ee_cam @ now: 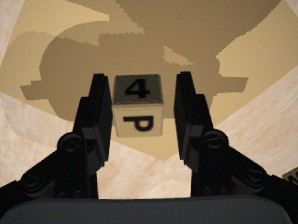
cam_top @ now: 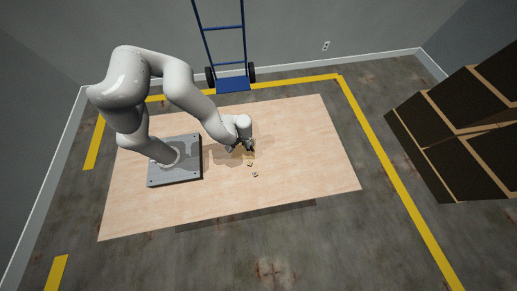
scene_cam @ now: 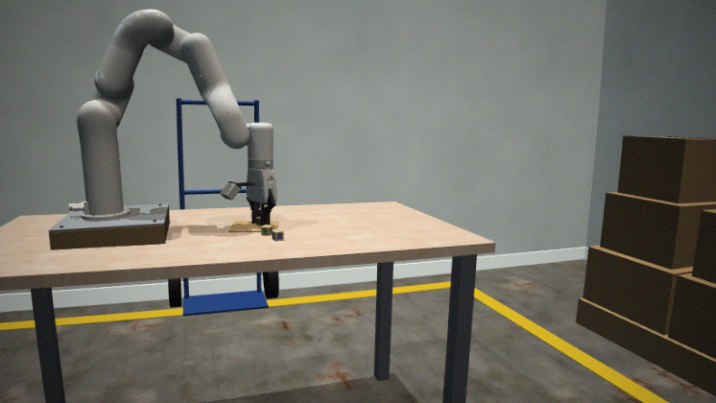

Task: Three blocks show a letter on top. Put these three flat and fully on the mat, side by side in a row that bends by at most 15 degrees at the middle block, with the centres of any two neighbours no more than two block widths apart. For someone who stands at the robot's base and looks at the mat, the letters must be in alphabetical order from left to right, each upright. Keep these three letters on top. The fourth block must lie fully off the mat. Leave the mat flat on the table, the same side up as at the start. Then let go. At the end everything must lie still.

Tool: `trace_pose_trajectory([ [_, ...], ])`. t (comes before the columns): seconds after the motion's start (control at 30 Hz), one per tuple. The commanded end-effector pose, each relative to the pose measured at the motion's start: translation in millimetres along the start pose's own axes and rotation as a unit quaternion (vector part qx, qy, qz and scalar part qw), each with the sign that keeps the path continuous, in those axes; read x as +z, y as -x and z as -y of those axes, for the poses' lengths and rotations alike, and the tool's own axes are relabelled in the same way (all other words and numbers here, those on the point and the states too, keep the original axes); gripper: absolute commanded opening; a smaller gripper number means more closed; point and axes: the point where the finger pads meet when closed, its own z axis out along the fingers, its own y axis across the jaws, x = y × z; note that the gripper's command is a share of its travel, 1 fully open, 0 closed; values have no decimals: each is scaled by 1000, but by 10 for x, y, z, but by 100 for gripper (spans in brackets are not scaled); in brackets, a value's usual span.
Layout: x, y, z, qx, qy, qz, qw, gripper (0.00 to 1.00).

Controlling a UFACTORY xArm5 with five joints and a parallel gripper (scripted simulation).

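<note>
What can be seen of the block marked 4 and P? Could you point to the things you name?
The block (scene_cam: 257, 220) (ee_cam: 139, 120) is a small, pale tan cube with dark edging, black 4 and P on adjoining faces, the 4 face darker. It sits over the mat (cam_top: 236, 155) (scene_cam: 240, 226) (ee_cam: 280, 45), between the open pincer's (cam_top: 250, 147) (scene_cam: 261, 223) (ee_cam: 142, 76) fingers, a gap each side. Material unclear.

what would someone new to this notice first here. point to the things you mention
The big white arm (cam_top: 125, 77) (scene_cam: 107, 150) dominates, arching up from a grey base plate (cam_top: 153, 180) (scene_cam: 160, 212) at one end of the wooden table (cam_top: 296, 144) (scene_cam: 360, 225). Behind it, a bright blue hand truck (cam_top: 232, 84) (scene_cam: 225, 303) stands by the wall. Up close, the eye goes to a block (ee_cam: 138, 105) marked 4 and P, between the gripper's black fingers, with a gap on either side.
</note>
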Motion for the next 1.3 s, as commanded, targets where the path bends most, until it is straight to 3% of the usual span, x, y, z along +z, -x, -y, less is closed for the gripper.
trace_pose_trajectory([
  [0.0,-11,12,6,0,-1,2,1000,42],
  [0.17,-11,12,6,0,-1,2,1000,42],
  [0.2,-11,12,6,0,-1,2,1000,21],
  [1.27,-11,12,6,0,-1,2,1000,21],
])
